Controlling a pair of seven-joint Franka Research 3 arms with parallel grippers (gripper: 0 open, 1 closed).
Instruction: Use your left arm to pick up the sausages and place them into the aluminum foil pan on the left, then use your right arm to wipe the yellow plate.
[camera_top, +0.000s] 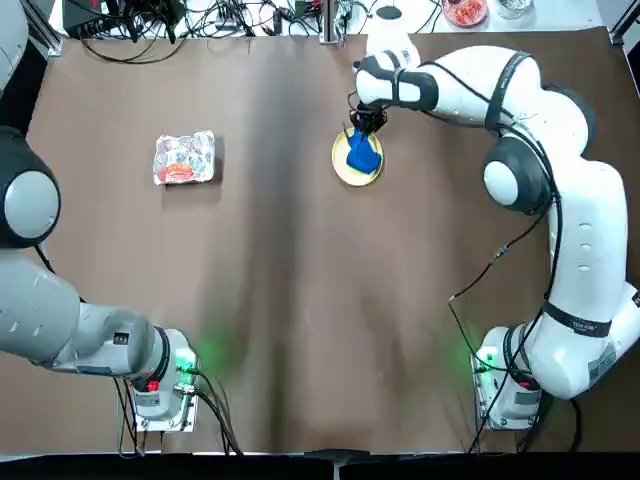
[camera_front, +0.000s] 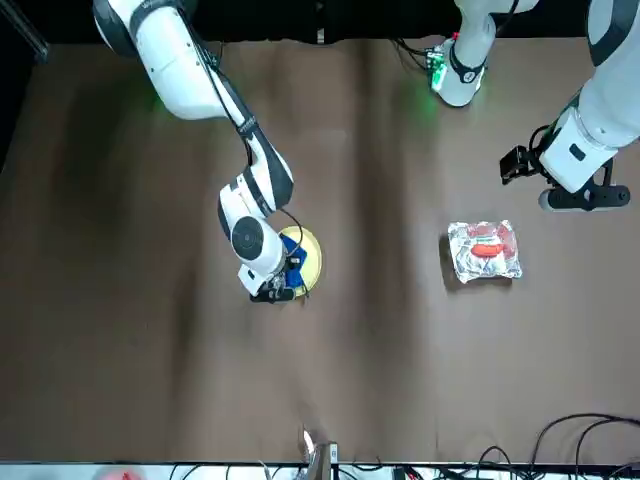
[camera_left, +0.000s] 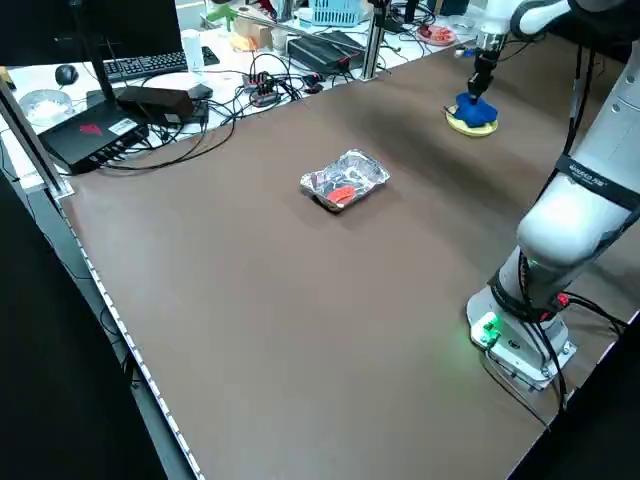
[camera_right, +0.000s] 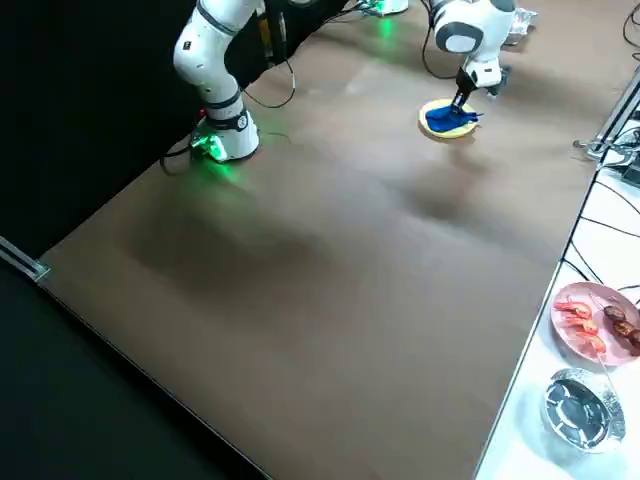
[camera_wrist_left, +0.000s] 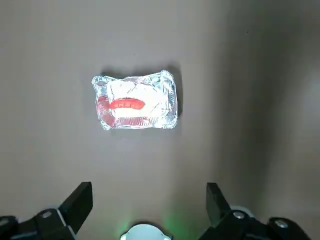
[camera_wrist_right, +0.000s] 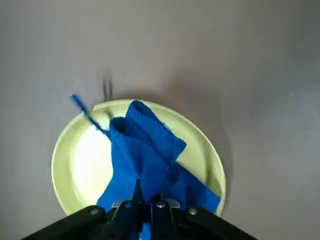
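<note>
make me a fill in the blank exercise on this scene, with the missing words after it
1. The sausage lies inside the ____ pan.
2. The right gripper is shut on a cloth whose colour is ____.
3. That cloth rests on the yellow ____.
4. The left gripper is held off to the side with its fingers ____.

Missing words: foil; blue; plate; open

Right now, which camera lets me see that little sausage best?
The left wrist view: the sausage lies whole and unblocked inside the foil pan. The top, front and left side views show it smaller, also in the pan. I can't make it out in the right side view, and the right wrist view lacks it.
</note>
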